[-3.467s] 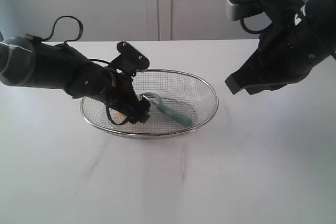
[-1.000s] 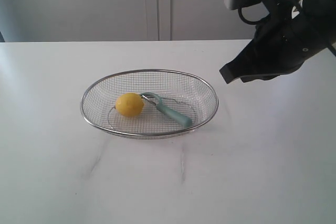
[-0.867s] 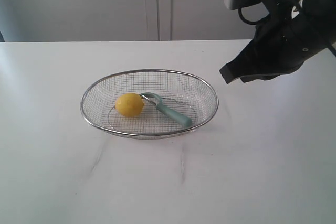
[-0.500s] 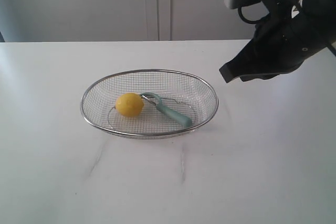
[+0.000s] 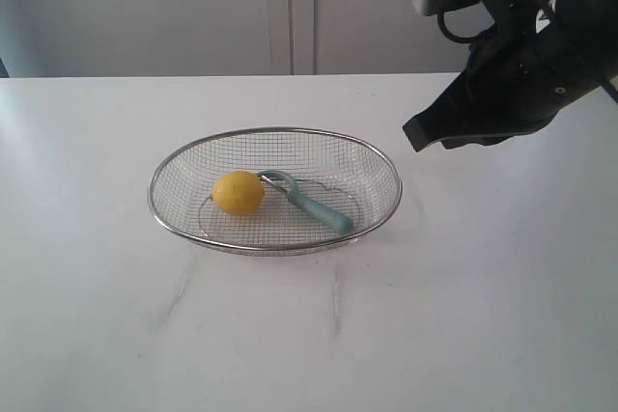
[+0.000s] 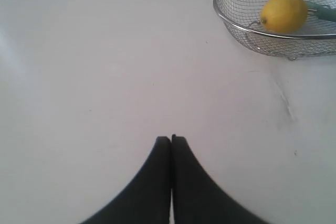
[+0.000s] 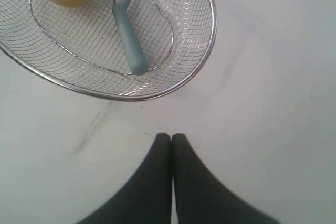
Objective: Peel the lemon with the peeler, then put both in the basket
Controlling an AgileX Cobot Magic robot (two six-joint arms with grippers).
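Lemon (image 5: 238, 192) and peeler (image 5: 311, 202) lie in basket (image 5: 280, 129); left gripper (image 6: 171, 139), right gripper (image 7: 171, 136) both pinched together, empty; seemingly done, only parking remains

White table (image 5: 290, 335) before pale panelled wall (image 5: 193, 7)

One lemon (image 5: 238, 192), one peeler (image 5: 311, 203), one basket (image 5: 275, 130), one table (image 5: 483, 287). Two claws: left claw (image 6: 171, 139), right claw (image 7: 171, 137).
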